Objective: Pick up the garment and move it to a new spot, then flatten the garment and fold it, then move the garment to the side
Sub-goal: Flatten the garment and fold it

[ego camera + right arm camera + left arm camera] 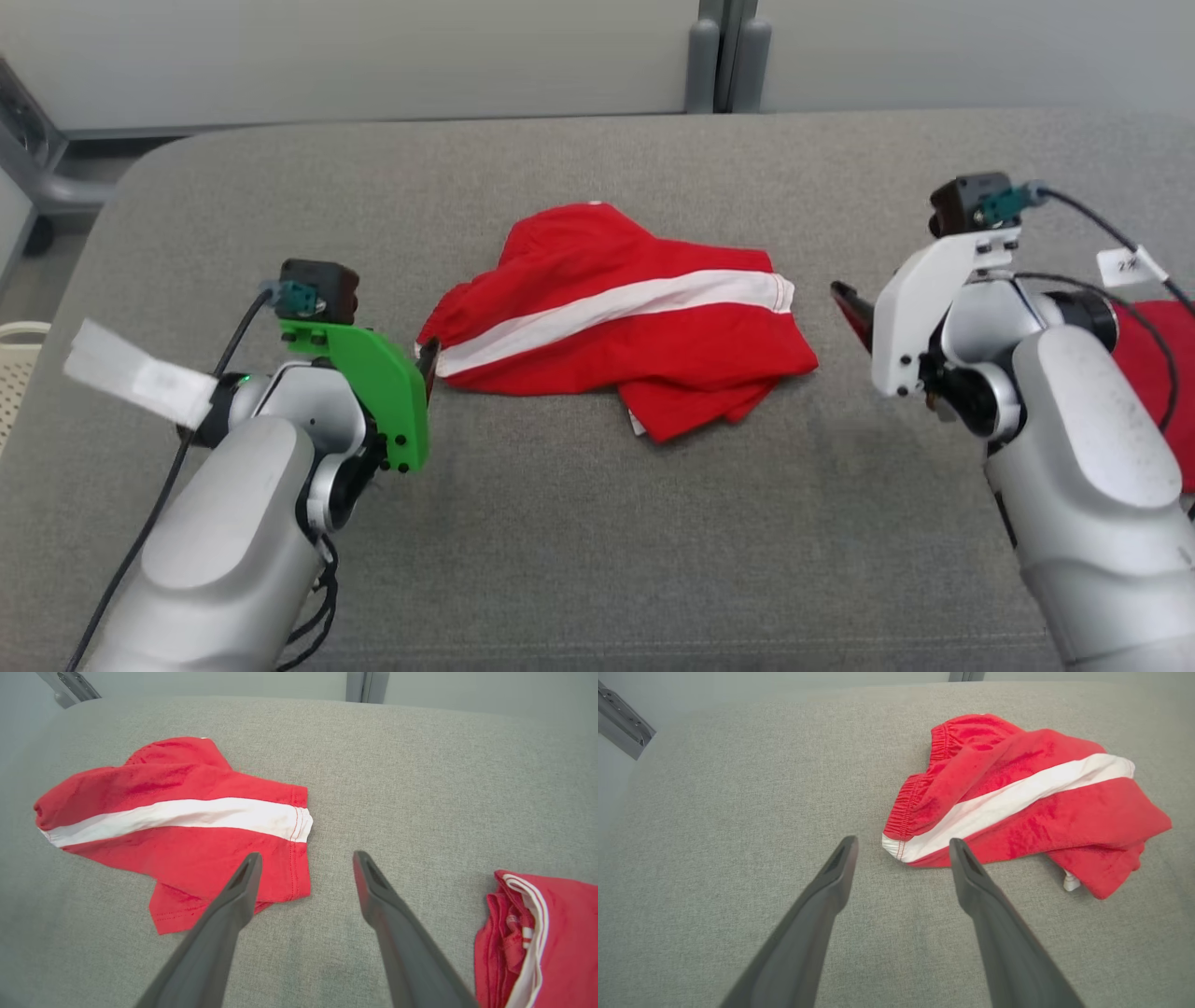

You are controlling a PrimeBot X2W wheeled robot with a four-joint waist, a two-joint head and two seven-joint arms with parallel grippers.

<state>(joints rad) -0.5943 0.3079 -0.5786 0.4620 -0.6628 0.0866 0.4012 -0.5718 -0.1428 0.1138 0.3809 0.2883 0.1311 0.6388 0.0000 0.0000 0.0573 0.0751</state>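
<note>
Lying crumpled on the gray surface point(560, 523), the red garment point(616, 317) is sitting between both grippers.
The left gripper point(903, 845) is hovering, spread wide, at its waistband end; the right gripper point(307, 856) is gaping empty by its hem, with a second red cloth point(556, 938) lying nearby.

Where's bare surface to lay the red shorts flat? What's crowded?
Free: the near strip of grey cushion between both arms, in front of the red shorts; the far band behind them up to the back edge; the far-left corner. Crowded: right edge, where a second red garment lies beside the right hand.
</note>
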